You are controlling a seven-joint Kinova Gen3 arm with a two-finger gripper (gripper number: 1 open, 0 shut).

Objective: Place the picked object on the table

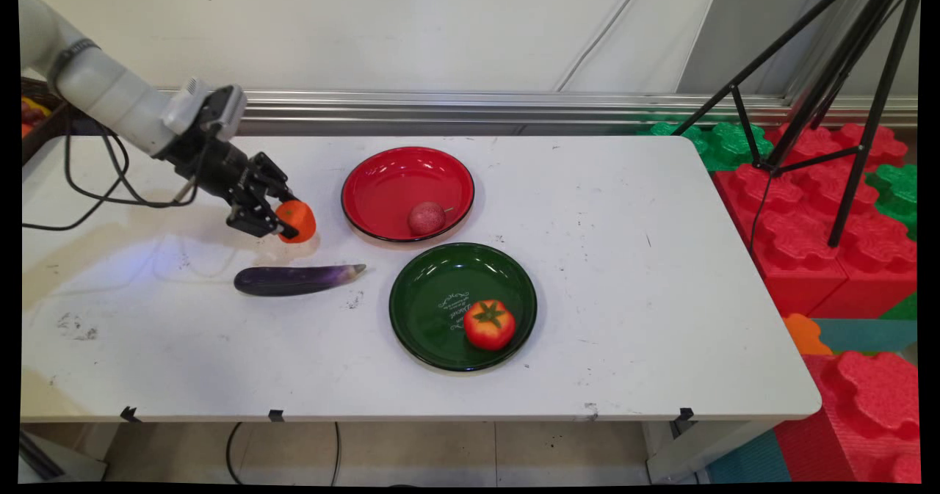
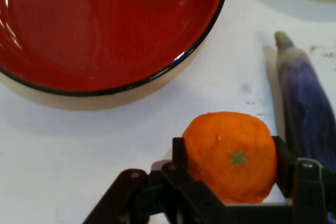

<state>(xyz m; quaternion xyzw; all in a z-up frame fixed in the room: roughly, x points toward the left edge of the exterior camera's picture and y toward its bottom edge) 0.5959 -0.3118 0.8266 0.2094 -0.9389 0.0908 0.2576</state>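
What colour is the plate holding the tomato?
Dark green plate, with the tomato on it; clearest in the main view.

The main view looks down from above the worktop's (image 1: 624,259) near side toward the wall at 12 o'clock. The hand view sits close behind the tool (image 2: 231,161). Both share the orange (image 1: 297,220), red plate (image 1: 367,186) and eggplant (image 1: 294,280).
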